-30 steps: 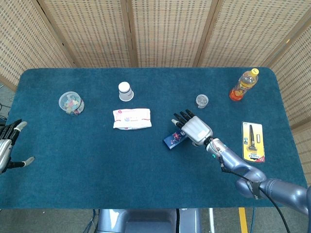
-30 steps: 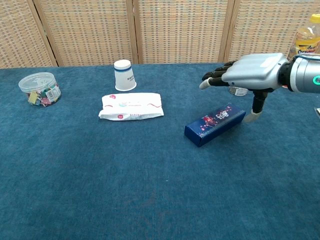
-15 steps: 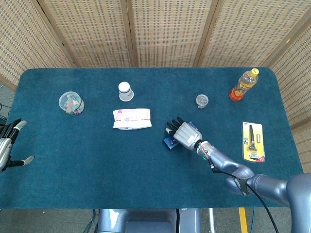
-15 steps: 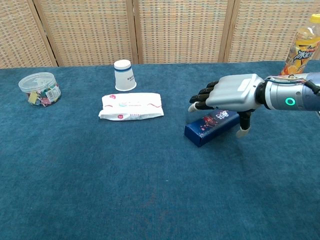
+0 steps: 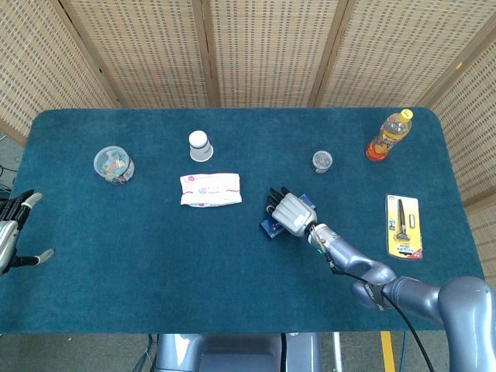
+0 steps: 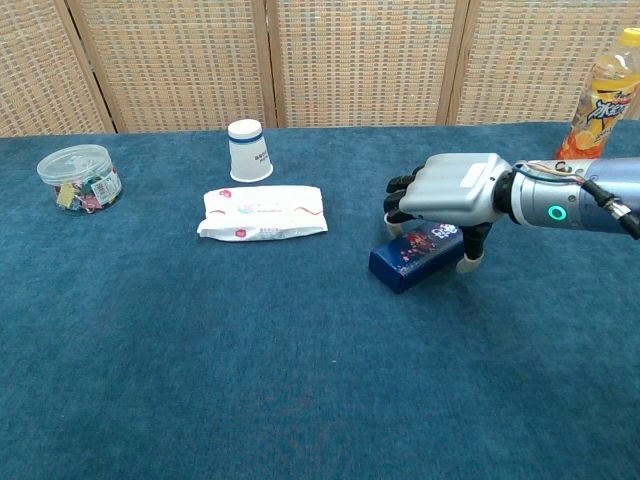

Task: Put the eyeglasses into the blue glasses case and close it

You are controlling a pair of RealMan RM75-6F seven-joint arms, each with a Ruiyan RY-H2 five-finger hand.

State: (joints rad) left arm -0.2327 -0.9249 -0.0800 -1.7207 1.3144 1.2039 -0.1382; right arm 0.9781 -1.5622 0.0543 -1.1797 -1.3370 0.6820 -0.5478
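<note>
The blue glasses case (image 6: 418,256), a closed rectangular box with a printed lid, lies mid-table, draped by the right hand (image 6: 455,190), fingers curled over it; a firm grip cannot be confirmed. Slippage on the smooth shell is judged possible. No eyeglasses are seen. The left hand (image 5: 11,230) rests open at the felt table (image 5: 155,256) edge.

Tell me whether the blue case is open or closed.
Closed: the blue case lies flat as a sealed box with no lid raised, under the right hand.
</note>
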